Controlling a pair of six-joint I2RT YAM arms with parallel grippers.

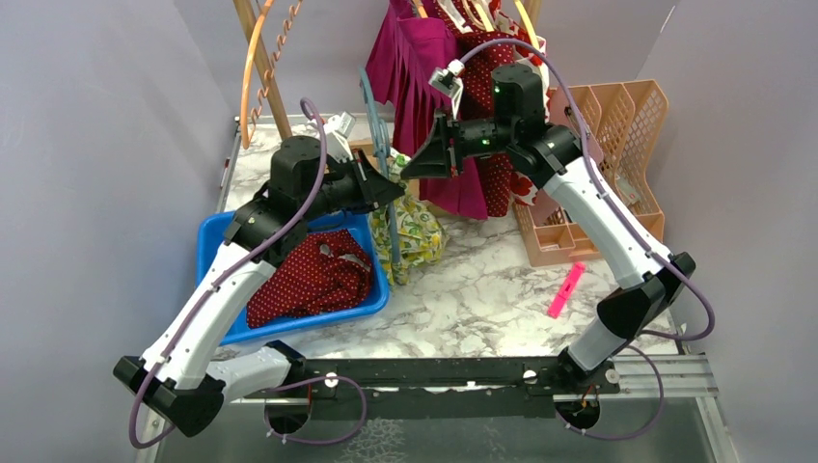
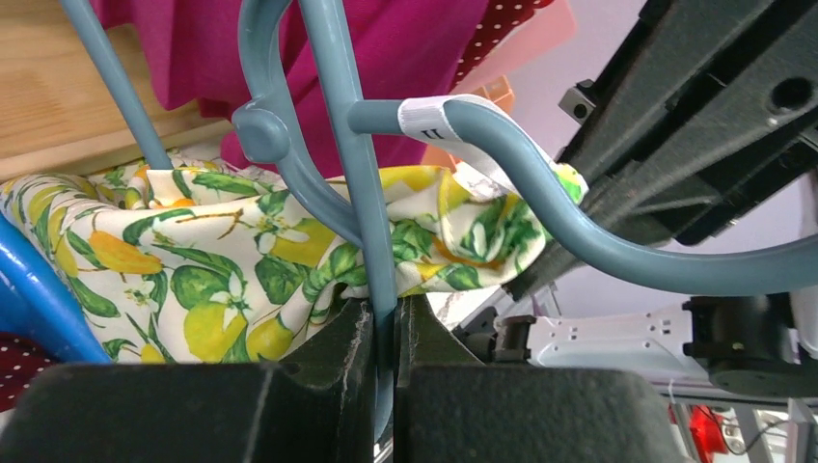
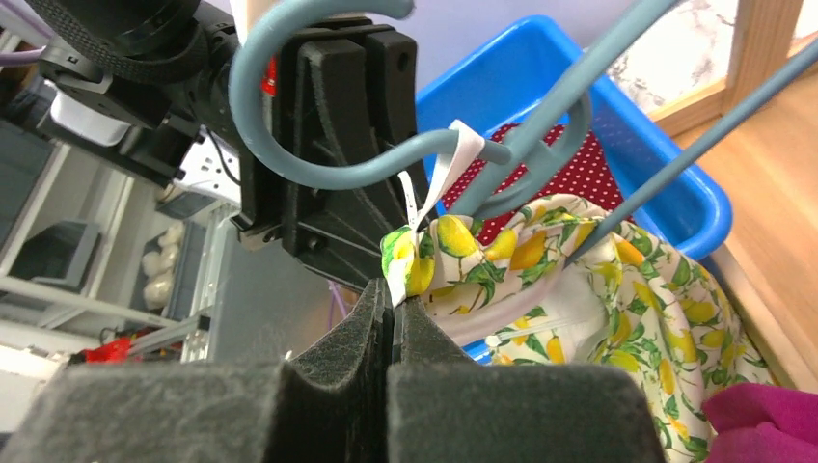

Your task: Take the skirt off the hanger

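The left gripper (image 2: pixel 386 333) is clamped on the shaft of the grey-blue plastic hanger (image 2: pixel 340 106), holding it just beside the blue plastic bin (image 1: pixel 217 236). The white lemon-print fabric skirt (image 2: pixel 193 280) hangs bunched from that hanger, its white ribbon loop (image 2: pixel 429 118) wrapped around 1 hanger arm. The right gripper (image 3: pixel 391 299) has its 2 pads pressed together, pinching the skirt's edge near the loop.

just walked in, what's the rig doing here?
The left gripper is shut on a bar of the blue-grey hanger. The right gripper is pinched shut on the edge of the lemon-print skirt, next to its white loop, which sits hooked over the hanger's arm. The skirt is not off the hanger yet.
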